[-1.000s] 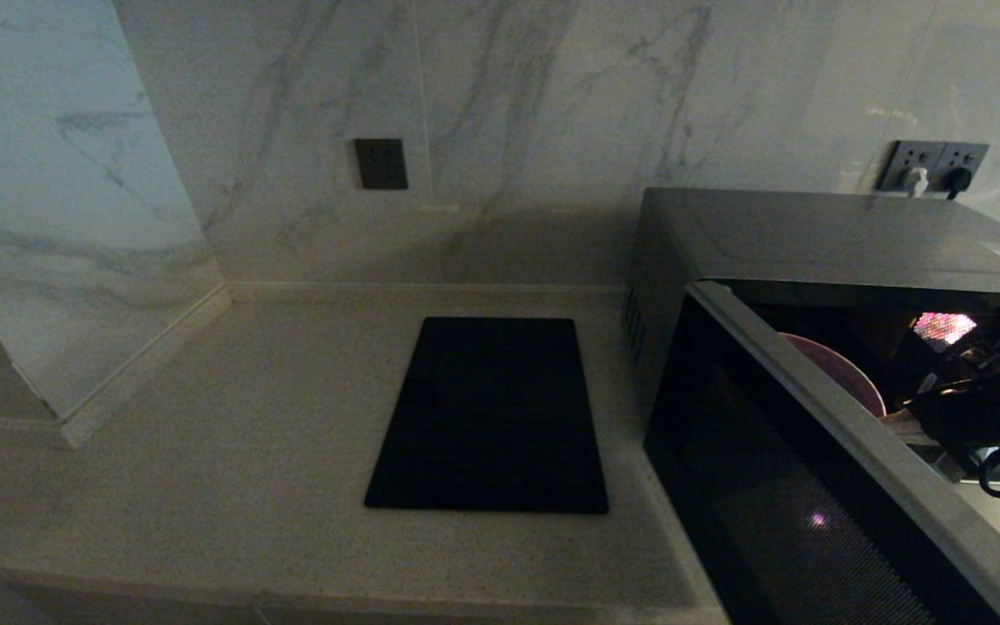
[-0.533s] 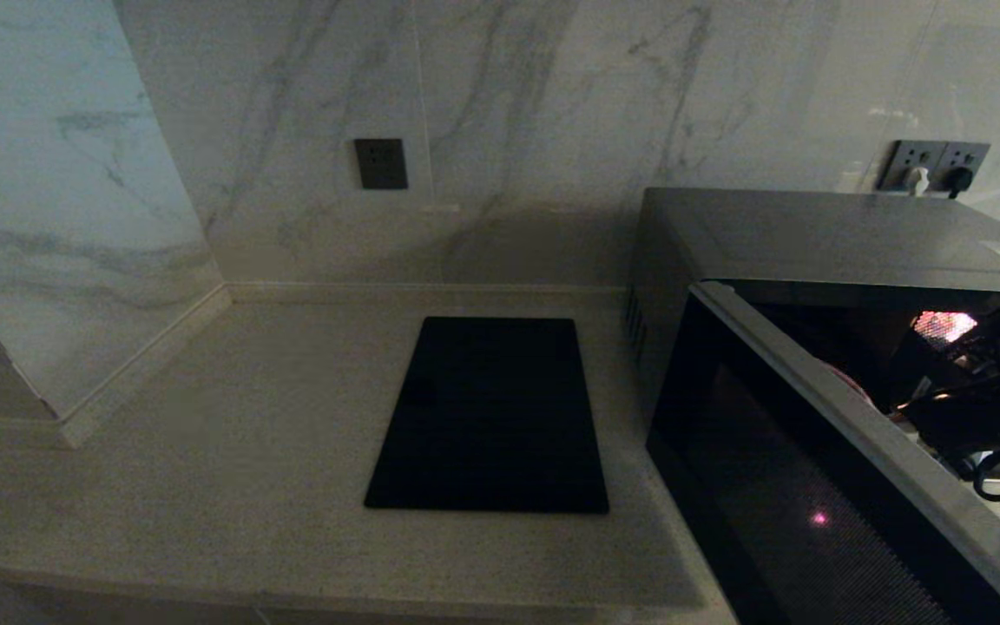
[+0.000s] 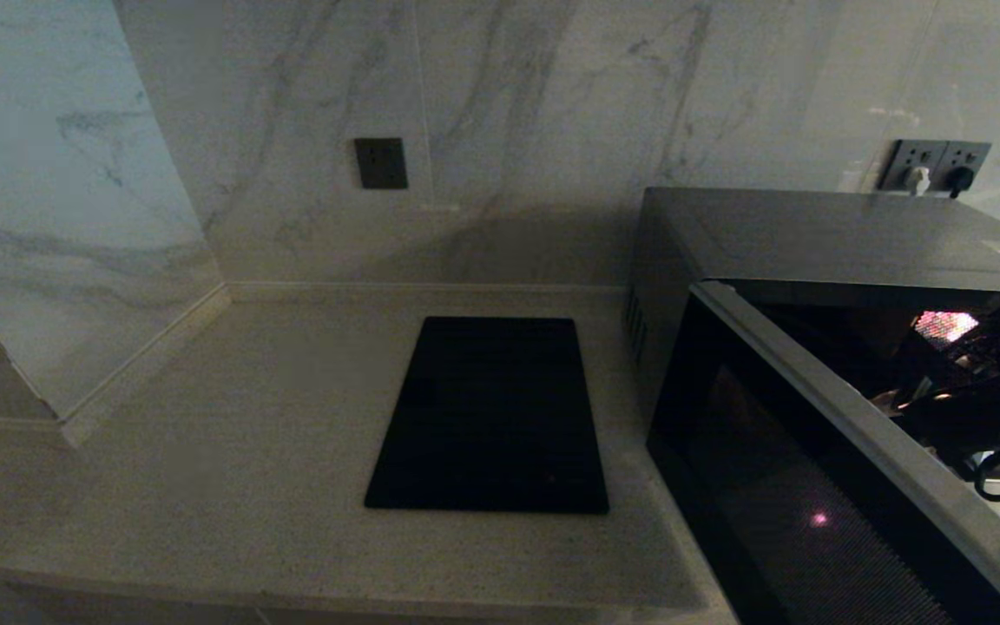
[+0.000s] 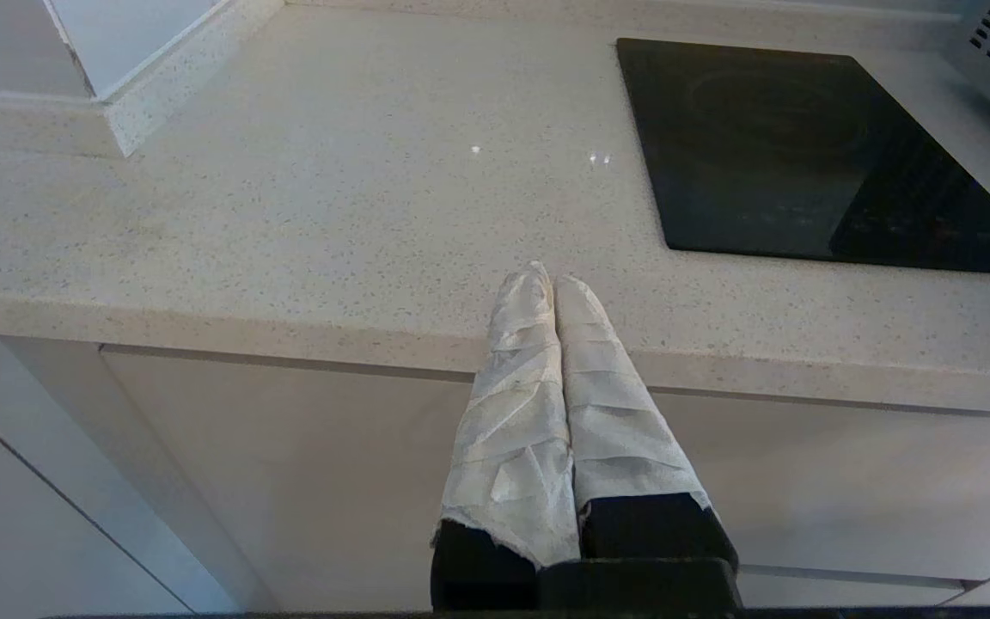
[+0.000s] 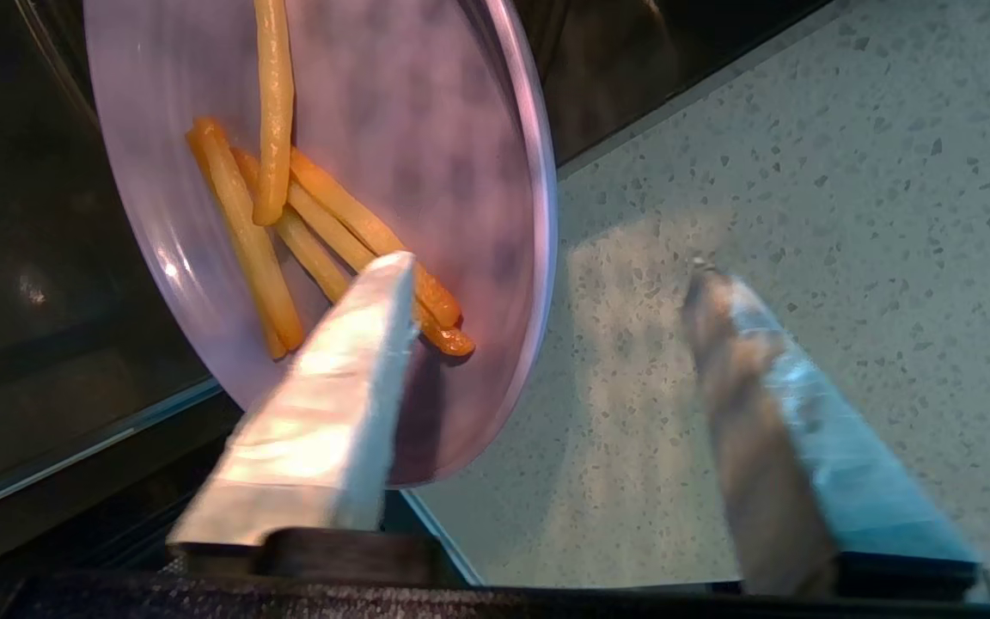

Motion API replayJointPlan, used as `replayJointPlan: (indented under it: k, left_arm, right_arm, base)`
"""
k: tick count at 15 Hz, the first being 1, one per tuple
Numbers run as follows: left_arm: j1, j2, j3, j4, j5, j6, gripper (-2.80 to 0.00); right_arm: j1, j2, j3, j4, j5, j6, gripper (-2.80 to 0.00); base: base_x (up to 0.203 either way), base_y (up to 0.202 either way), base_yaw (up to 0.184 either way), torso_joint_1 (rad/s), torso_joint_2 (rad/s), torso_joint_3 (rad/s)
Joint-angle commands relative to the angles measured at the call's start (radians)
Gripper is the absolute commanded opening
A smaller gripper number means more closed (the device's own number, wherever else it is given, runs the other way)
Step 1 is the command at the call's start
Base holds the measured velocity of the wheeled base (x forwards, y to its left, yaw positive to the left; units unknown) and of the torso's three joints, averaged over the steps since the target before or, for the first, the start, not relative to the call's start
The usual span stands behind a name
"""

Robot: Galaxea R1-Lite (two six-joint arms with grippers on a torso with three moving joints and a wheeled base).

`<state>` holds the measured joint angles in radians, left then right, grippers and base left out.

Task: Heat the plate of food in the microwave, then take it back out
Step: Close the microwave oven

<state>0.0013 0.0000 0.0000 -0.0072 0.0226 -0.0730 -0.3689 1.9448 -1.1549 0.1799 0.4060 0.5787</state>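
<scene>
Because the microwave (image 3: 812,260) stands with its door (image 3: 812,486) swung open, we reach its mouth with our right gripper (image 5: 546,284), and there the fingers (image 5: 349,378) are spread wide, pinching nothing. The plate of food (image 5: 426,129) lies just ahead of that pincer, partly under one fingertip. Its far part sits over the dark oven floor, and its near edge juts out past the sill above the speckled counter (image 5: 804,172). The other finger hangs beside the plate over the counter, clear of it. We judge that the plate has been let go at the threshold, too shallow for the door to shut, so a push deeper seems due.

A second ago, from the head, the lilac rim showed above the door edge; now it does not show there and only our dark right arm (image 3: 986,408) fills that gap.

Our left gripper (image 4: 551,284) idles with fingers pressed together, empty, over the counter's front edge, well away from the black slab (image 3: 491,417).
</scene>
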Motion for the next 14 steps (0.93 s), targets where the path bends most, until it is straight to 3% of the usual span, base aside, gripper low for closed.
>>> replayJointPlan:
  k: [1, 7, 11, 14]
  left_arm:
    - [0.0, 0.0, 0.0, 0.0, 0.0, -0.001, -2.8]
    - [0.0, 0.001, 0.0, 0.0, 0.0, -0.001, -2.8]
    - [0.0, 0.001, 0.0, 0.0, 0.0, -0.001, -2.8]
    - [0.0, 0.001, 0.0, 0.0, 0.0, -0.001, -2.8]
  right_arm:
    - [-0.004, -0.027, 0.006, 0.001, 0.002, 0.003, 0.0]
    - [-0.057, -0.177, 0.09, 0.001, -0.012, 0.0, 0.0]
    - [-0.072, -0.387, 0.217, 0.003, -0.046, -0.014, 0.0]
    - [-0.075, -0.571, 0.308, 0.009, -0.121, -0.029, 0.0]
  base:
    - [0.0, 0.0, 0.0, 0.0, 0.0, 0.0]
    - [0.0, 0.0, 0.0, 0.0, 0.0, 0.0]
    - [0.0, 0.0, 0.0, 0.0, 0.0, 0.0]
    - [0.0, 0.0, 0.0, 0.0, 0.0, 0.0]
